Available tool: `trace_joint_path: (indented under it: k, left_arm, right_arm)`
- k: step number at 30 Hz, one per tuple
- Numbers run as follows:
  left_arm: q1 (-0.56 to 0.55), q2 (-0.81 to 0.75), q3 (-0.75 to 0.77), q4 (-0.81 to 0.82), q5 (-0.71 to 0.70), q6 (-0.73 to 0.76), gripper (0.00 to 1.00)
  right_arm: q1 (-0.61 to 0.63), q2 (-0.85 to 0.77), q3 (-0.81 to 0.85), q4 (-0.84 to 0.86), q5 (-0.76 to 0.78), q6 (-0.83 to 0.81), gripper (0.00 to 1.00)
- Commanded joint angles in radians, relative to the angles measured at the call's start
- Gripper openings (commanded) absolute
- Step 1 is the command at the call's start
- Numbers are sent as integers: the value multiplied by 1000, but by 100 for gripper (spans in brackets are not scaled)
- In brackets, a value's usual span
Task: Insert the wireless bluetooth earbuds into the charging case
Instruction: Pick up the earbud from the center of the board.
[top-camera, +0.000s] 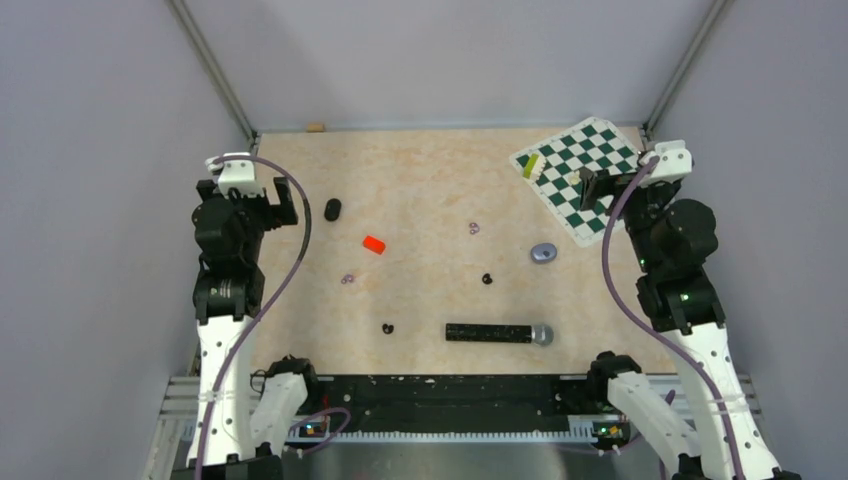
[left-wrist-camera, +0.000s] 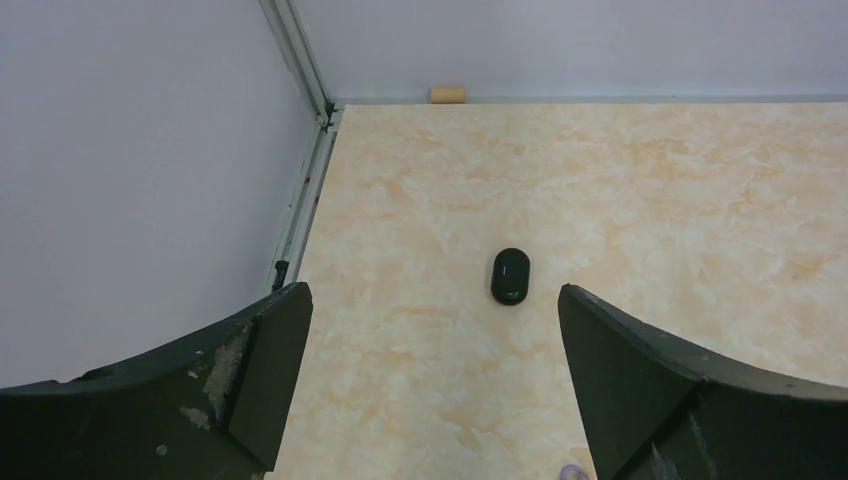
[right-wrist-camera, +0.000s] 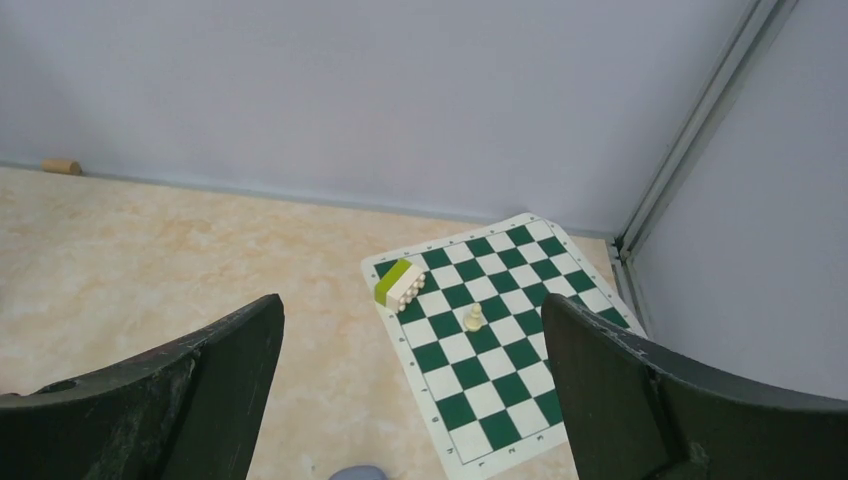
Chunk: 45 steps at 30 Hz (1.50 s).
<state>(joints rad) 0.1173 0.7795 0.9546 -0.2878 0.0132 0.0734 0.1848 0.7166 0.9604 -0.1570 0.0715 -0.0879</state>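
Left end effector and right end effector both stand fully open, empty. Case lies near the counter left edge; one earbud lies mid-counter, second earbud toward the near edge. Risk: wide fingers may flick or drop such tiny buds during pickup

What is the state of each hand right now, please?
Left hand: open, holding nothing.
Right hand: open, holding nothing.
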Motion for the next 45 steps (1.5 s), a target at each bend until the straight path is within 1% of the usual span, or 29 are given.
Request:
trace_joint_path:
  k: [1,4,8,11,13,15,17,20,23,26,31,36,38,40,42,45]
  left_arm:
    - [8,-1,-20,68,0,-3,99]
    - [11,-5,-24,68,11,1,99]
    - [12,5,-22,62,13,25,99]
    - [13,31,-19,62,-2,36,99]
    - [12,53,-13,58,-32,41,99]
    - [12,71,-1,45,-32,39,99]
    - [11,80,-1,43,-19,34,99]
    - [12,81,-8,39,64,40,99]
    - [12,85,-28,86,113,61,99]
    - [10,117,-29,130,124,73,99]
    - [11,224,-4,127,189,73,99]
    - [8,344,-28,167,289,43,99]
    - [2,409,-16,182,285,19,99]
    - [-2,484,16,180,263,-9,99]
    - [-4,567,68,143,253,-26,99]
    - [-5,709,171,49,241,-45,93]
  right_arm:
    - [20,6,-17,64,28,17,99]
    - [30,14,-17,67,37,-2,99]
    - [52,20,-64,98,45,-103,99]
    - [53,24,-76,102,41,-112,99]
    - [54,21,-86,103,10,-111,99]
    - [54,10,-103,111,-14,-113,99]
    - [54,-1,-121,123,-26,-115,99]
    - [53,-1,-127,129,-39,-105,99]
    - [52,0,-144,137,-66,-97,99]
    - [50,-4,-155,137,-130,-95,99]
    - [50,-8,-156,138,-133,-111,99]
    - [50,-1,-161,143,-118,-127,99]
    - [49,5,-163,143,-120,-130,99]
    - [49,12,-166,145,-125,-130,99]
    - [50,19,-167,145,-129,-131,99]
    - [50,24,-170,148,-129,-136,99]
